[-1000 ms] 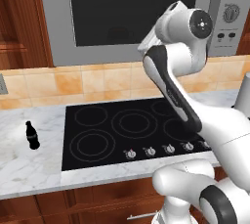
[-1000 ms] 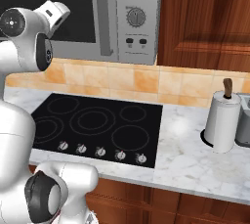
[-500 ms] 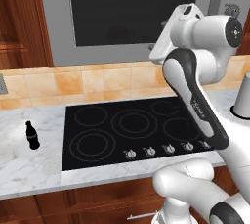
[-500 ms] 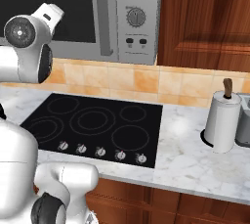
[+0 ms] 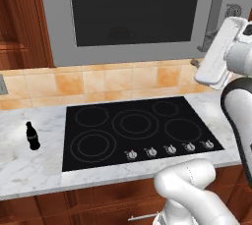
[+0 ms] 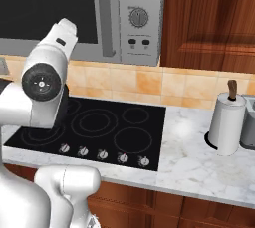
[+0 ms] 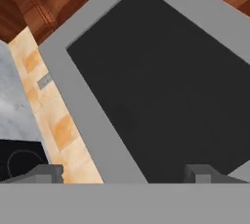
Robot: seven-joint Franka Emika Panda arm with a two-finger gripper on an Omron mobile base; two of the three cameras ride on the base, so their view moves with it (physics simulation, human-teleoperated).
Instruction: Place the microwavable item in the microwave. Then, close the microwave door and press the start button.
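Standing at the counter, near to far:

Counter: white marble worktop (image 5: 29, 170) across the lower frame of the left base view, wood drawers beneath.
Bottle: small black cola bottle (image 5: 32, 136) upright at lower left on the marble, well apart from the arm.
Hob: black cooktop (image 5: 138, 130) mid-frame, a row of knobs along its near edge.
Paper roll: white towel roll (image 6: 227, 124) on a dark-topped spindle, right side of the right base view, just beside a grey appliance at the frame edge.
Arm: white forearm raised at the right edge of the left base view, in front of the oven's right side.
Gripper: fingertips (image 7: 46, 173) low in the hand view, spread wide apart with nothing between them, gripper (image 7: 122, 173) facing the dark glass.
Microwave door: microwave door (image 5: 133, 8) shut, dark window across the upper frame; a faint dark rounded shape behind the glass, too dim to name.
Microwave: microwave (image 6: 137, 48) above the tan tile splashback, dial and buttons on its right panel, upper middle of the right base view.
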